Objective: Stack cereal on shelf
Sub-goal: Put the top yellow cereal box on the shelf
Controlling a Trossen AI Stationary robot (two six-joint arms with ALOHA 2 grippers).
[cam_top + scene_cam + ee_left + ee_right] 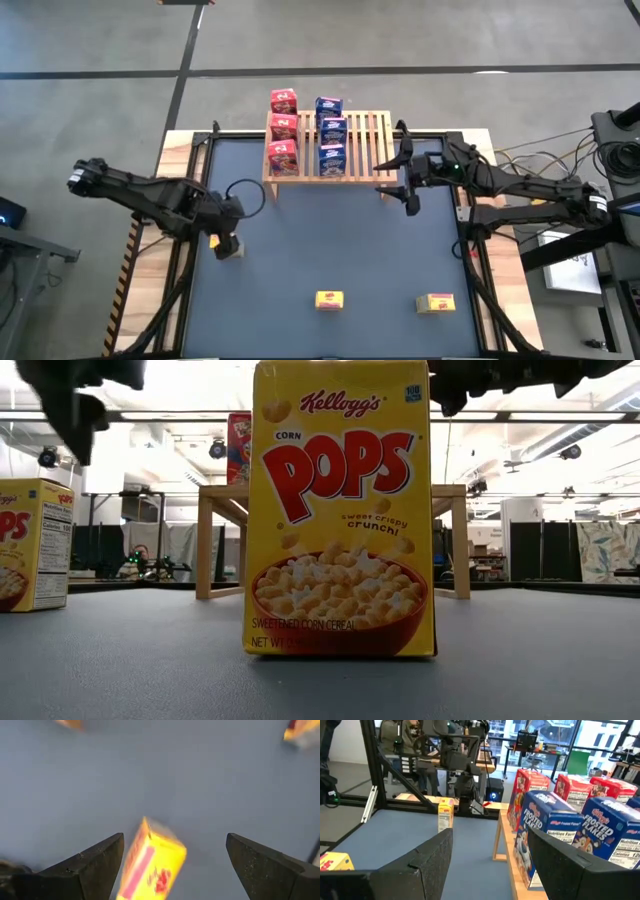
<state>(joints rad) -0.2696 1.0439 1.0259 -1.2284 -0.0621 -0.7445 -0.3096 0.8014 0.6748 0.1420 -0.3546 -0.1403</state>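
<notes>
The left gripper [228, 243] hangs over a yellow cereal box [232, 248] near the table's left edge, fingers spread wide and empty, the box between them. To take it well, I'd say drop straight down, square the fingers to the box's narrow sides, then close. The left arm reaches in low from the left. The right gripper [408, 190] waits beside the shelf [368, 140], fingers parted, holding nothing. Two more yellow boxes [329, 299] sit near the front edge
</notes>
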